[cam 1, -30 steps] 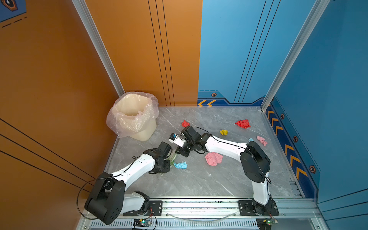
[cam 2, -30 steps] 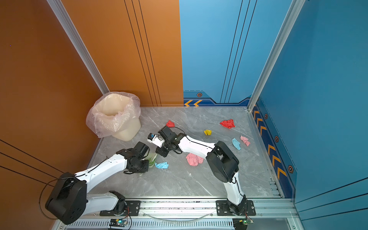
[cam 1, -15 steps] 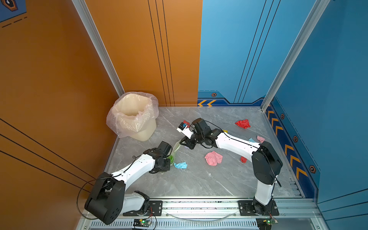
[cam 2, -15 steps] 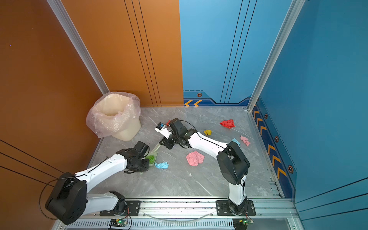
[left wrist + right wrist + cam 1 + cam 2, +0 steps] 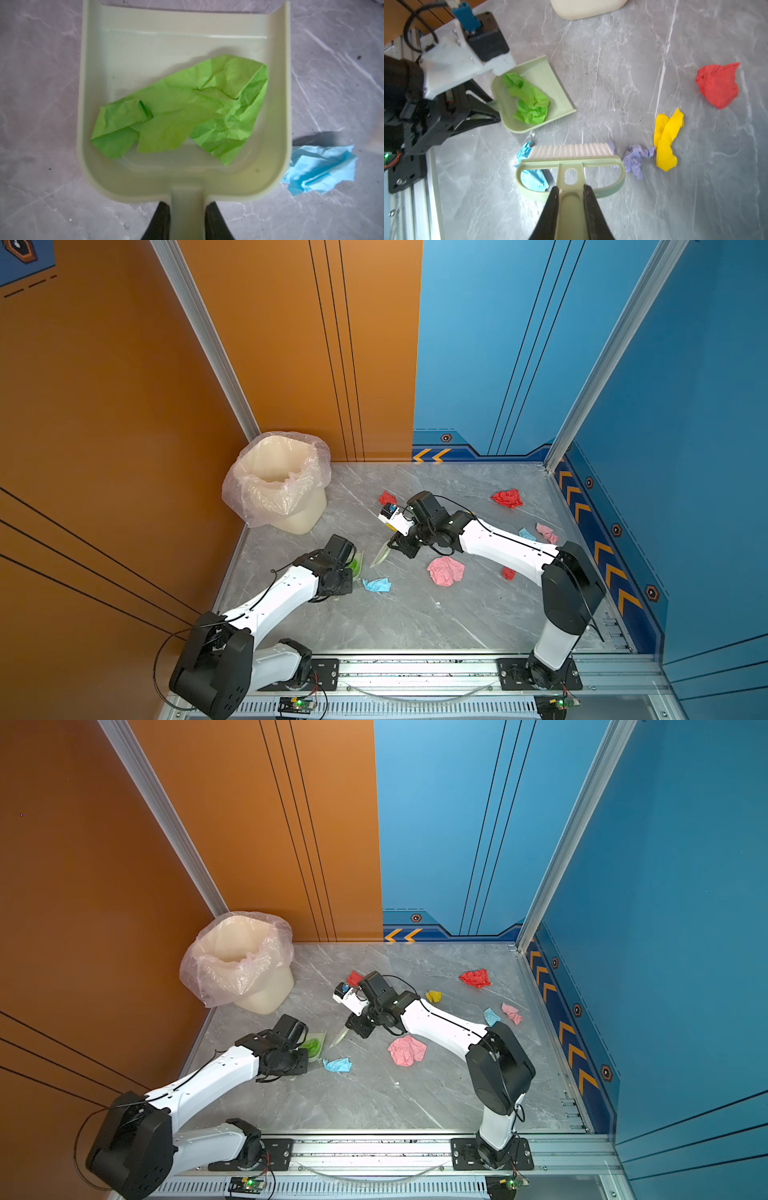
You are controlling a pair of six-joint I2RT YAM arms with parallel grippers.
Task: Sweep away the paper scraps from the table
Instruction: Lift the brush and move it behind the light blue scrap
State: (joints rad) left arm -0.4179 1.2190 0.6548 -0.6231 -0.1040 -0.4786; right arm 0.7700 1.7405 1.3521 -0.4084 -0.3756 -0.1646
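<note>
Bin (image 5: 299,518): set at 10 o'clock on the table (image 5: 415,622).
Dustpan (image 5: 145,52): held at 9 o'clock, before the bin.
Pan scrap (image 5: 187,108): kept inside the dustpan.
Brush (image 5: 571,160): held at the dustpan's 2 o'clock.
Near scrap (image 5: 320,168): laid just beside the dustpan, at its 4 o'clock.
Middle scrap (image 5: 444,570): laid near the table's middle.
Other paper scraps (image 5: 506,498): spread from 12 to 3 o'clock.

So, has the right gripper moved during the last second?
Yes. In both top views the right gripper, shut on the brush, has shifted rightward, away from the bin and the dustpan, which stayed put.
</note>
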